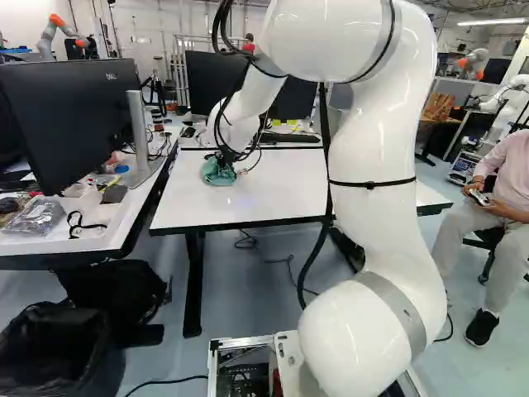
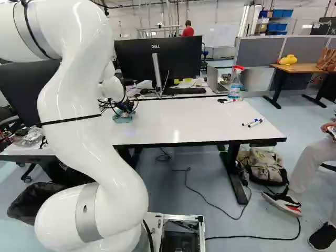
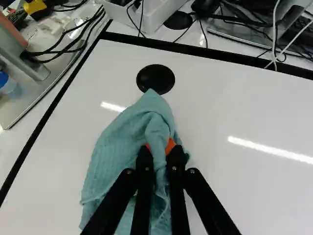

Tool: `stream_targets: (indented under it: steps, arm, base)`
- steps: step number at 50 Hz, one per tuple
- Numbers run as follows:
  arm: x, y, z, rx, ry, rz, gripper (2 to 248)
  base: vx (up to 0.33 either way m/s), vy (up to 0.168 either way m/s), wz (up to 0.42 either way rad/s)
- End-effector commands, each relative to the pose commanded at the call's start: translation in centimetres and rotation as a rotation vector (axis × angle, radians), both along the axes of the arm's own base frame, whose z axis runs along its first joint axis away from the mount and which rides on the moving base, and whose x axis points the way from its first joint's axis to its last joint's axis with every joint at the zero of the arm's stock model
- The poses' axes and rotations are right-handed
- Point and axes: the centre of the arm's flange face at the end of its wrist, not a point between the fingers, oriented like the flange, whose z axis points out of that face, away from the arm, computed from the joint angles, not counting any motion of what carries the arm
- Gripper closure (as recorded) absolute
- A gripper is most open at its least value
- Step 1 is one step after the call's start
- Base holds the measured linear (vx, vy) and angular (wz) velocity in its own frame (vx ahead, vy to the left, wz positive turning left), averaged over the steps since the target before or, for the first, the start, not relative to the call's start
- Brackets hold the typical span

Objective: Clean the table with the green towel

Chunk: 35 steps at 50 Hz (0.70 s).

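Grips the green towel (image 3: 115, 152) firmly in the jaws, brought nearly together, with a ridge of cloth pinched between the orange pads (image 3: 171, 145). Sits bunched on the white desk (image 1: 264, 194), towards the left end, between the near and far edges.

Points a soft peak forward, past the fingertips and towards the far edge, right up to a black round cable cap (image 3: 155, 77). Runs lengthwise roughly in line with the fingers, narrow at the peak and wider back under the jaws, with the long axis slanting left on the way back towards the arm (image 1: 372, 124). Spreads further to the left of the jaws than to the right. Probably touches the desk beneath the fingertips, though hard to tell under the folds.

Shares the desk with markers (image 2: 253, 123) near the right end, well apart from the towel. Beside the far edge, towards the right, a spray bottle (image 2: 235, 84).
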Motion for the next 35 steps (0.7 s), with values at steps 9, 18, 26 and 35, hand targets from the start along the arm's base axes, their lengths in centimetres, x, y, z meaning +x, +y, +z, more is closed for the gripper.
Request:
stream_targets:
  steps: [9, 18, 26, 35]
  arm:
    - [-0.1, 1.6, 0.0, 0.001, -0.003, 0.024, 212]
    - [-0.7, 3.0, 0.0, 0.001, -0.003, 0.05, 212]
    - [-1.6, 4.1, 0.0, 0.0, 0.0, 0.072, 212]
    - [-3.1, 4.9, 0.1, -0.002, 0.006, 0.094, 212]
  base:
    - [0.0, 0.0, 0.0]
    - [0.0, 0.0, 0.0]
    - [0.0, 0.0, 0.0]
    - [0.0, 0.0, 0.0]
